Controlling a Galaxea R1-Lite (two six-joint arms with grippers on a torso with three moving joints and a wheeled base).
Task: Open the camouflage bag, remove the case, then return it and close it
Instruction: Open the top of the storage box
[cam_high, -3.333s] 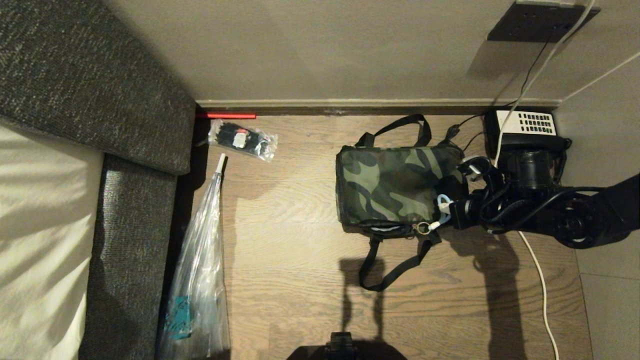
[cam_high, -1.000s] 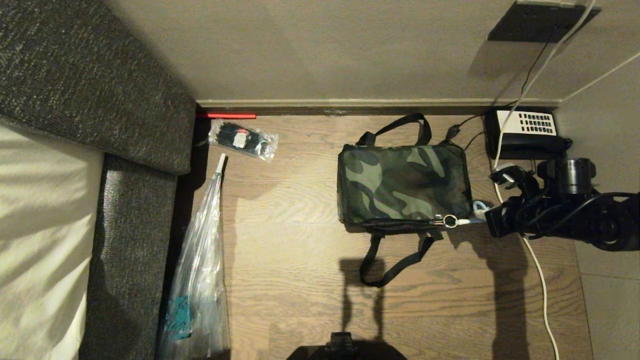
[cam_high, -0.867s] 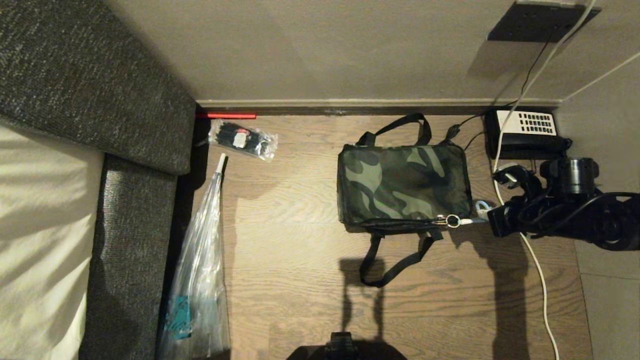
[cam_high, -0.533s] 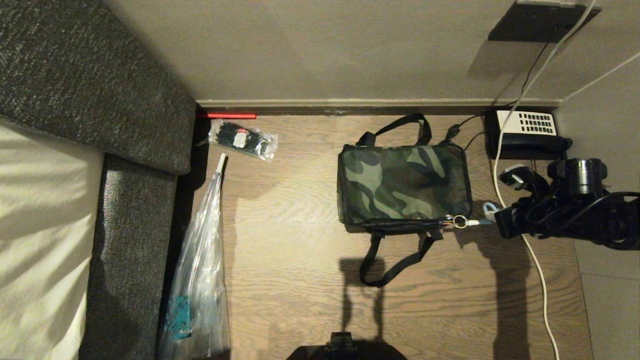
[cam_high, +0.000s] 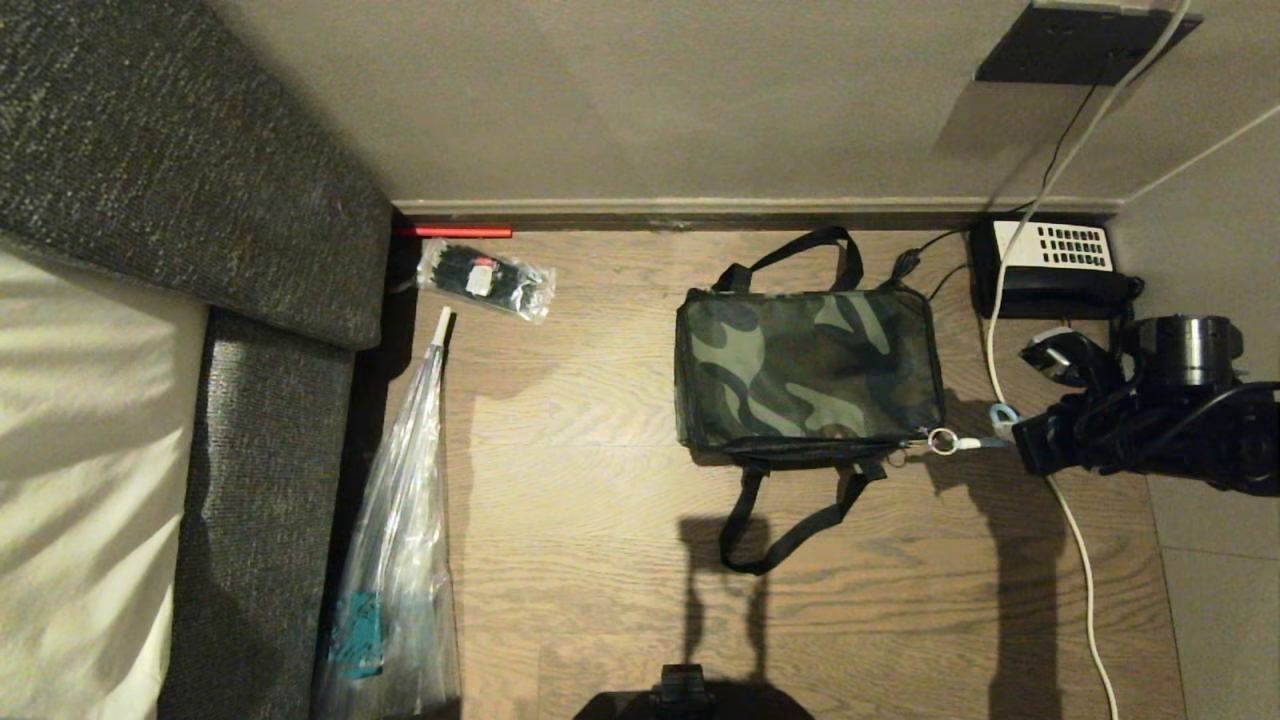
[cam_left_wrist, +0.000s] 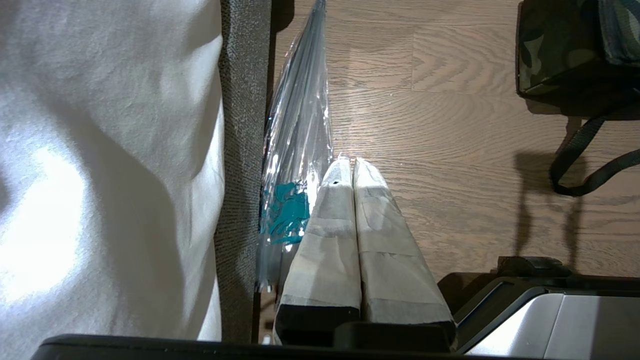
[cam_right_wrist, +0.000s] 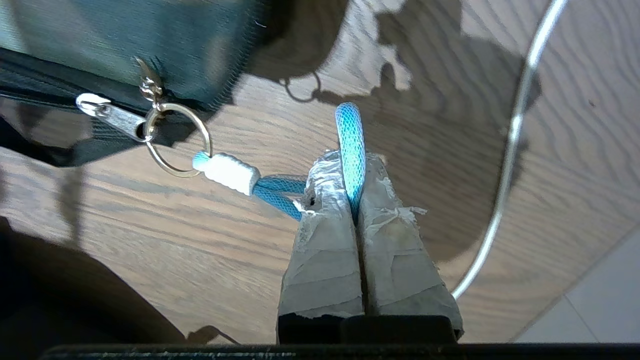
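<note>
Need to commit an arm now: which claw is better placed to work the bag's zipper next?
Right. The right claw is shut on the light-blue loop at the camouflage bag's zipper corner. The left claw is shut, held high near the clear plastic umbrella, well away from it.

Black telephone (cam_high: 1052, 270) by wall; white cable (cam_high: 1085, 580) on wood floor (cam_high: 600, 560); clear plastic umbrella (cam_high: 400, 540) beside sofa (cam_high: 250, 400).

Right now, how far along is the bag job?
The lid of the camouflage bag lies flat; no case shows. The right gripper is shut on the light-blue zipper loop at the bag's corner; opening or closing, I cannot tell. Left gripper parked, shut.
</note>
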